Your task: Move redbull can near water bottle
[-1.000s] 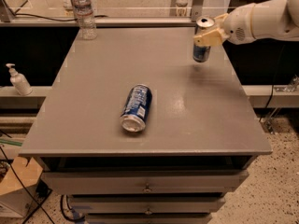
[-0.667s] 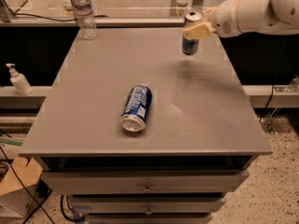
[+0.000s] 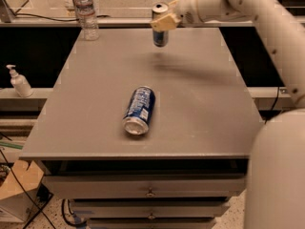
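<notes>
White pump bottle (image 3: 19,82) on shelf left of counter (image 3: 205,104). Water bottle (image 3: 86,13) upright at far left corner, white label band. Dark blue can (image 3: 139,109) lying mid-counter, white lettering unreadable. Redbull can (image 3: 160,38) upright, lifted above far edge; gripper (image 3: 165,22) jaws pinching it near its top. Counter grey, drawers below.

The gripper (image 3: 162,22) holds the redbull can (image 3: 160,38) upright above the table (image 3: 200,104), right of the water bottle (image 3: 87,14)

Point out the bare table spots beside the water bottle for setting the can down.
Bare: the back strip between the bottle and the gripper, which holds the redbull can aloft at the back; also the right half of the table. Crowded only mid-table, around the lying blue can.
</notes>
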